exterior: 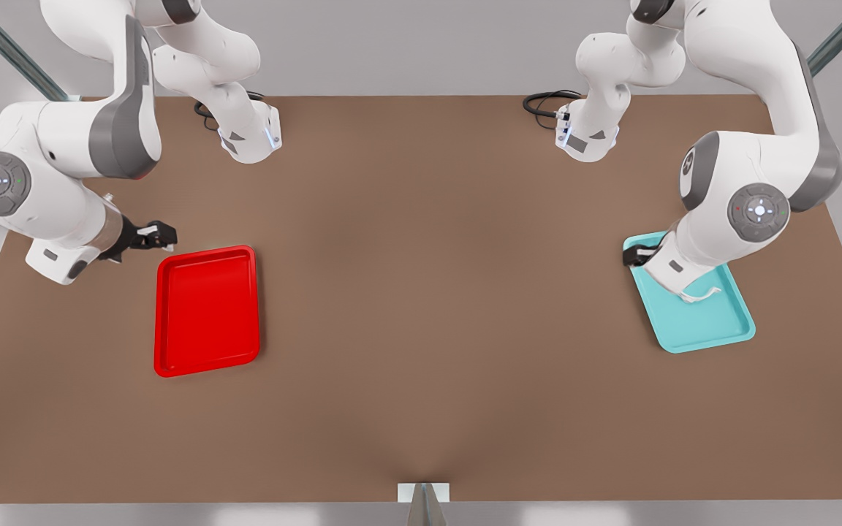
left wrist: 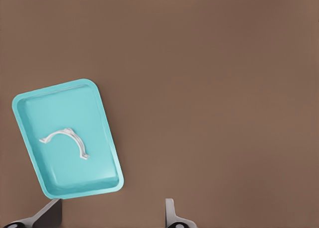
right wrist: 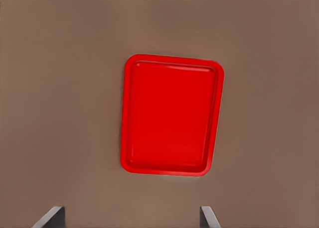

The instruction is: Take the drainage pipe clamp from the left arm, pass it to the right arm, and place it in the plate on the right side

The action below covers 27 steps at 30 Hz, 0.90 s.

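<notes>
clamp [left wrist: 65,141] lies flat in teal tray [left wrist: 102,174]

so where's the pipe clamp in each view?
Front view: the pipe clamp lies in the teal tray at the front view's right, half hidden under the arm.
Left wrist view: clamp on the teal tray's floor.
Right wrist view: not in it; it looks at the red plate.
Shared landmark: the teal tray.

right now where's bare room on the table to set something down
The widest free patch is the brown table between the red plate and the teal tray; the plate's floor is bare too. It is crowded at the teal tray, which holds the clamp under the left gripper. The right gripper hangs beside the plate.
</notes>
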Tool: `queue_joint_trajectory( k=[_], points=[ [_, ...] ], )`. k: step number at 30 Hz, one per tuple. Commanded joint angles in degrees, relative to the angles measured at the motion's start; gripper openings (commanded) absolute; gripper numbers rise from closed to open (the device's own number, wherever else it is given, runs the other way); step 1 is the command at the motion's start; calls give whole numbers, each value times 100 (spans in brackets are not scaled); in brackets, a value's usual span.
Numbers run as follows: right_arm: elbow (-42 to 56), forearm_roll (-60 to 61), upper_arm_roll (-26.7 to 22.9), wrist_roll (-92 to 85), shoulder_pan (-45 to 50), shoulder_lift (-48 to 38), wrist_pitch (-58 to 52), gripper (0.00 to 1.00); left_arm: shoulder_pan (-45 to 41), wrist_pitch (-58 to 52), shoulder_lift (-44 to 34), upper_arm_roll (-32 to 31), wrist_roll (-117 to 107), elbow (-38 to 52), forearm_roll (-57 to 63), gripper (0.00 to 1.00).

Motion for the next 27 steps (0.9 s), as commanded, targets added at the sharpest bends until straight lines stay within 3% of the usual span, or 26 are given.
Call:
queue_joint_trajectory(
  k=[1,4,6,9,12,18,27],
  points=[
    [-19,49,-3,-544,-46,-13,259,100,-2,204,-6,1,-8,-1,15,100],
    [-28,76,-3,-570,-29,-4,241,100,94,362,134,195,18,-44,-11,100],
    [-36,85,-3,-570,-29,-4,241,100,499,1425,424,300,440,-501,-29,100],
    [-63,85,-3,-570,-29,-4,250,100,675,2506,609,1284,396,-1380,-249,100],
    [-80,85,6,-570,-29,-4,241,100,710,3674,609,1847,361,-2390,-257,100],
    [-168,85,15,-570,-11,-13,241,100,719,5609,618,1865,-316,-3868,-1013,100],
    [-230,85,15,-570,-2,-48,241,100,789,6303,881,1865,-105,-4509,-1022,100]
  ],
)
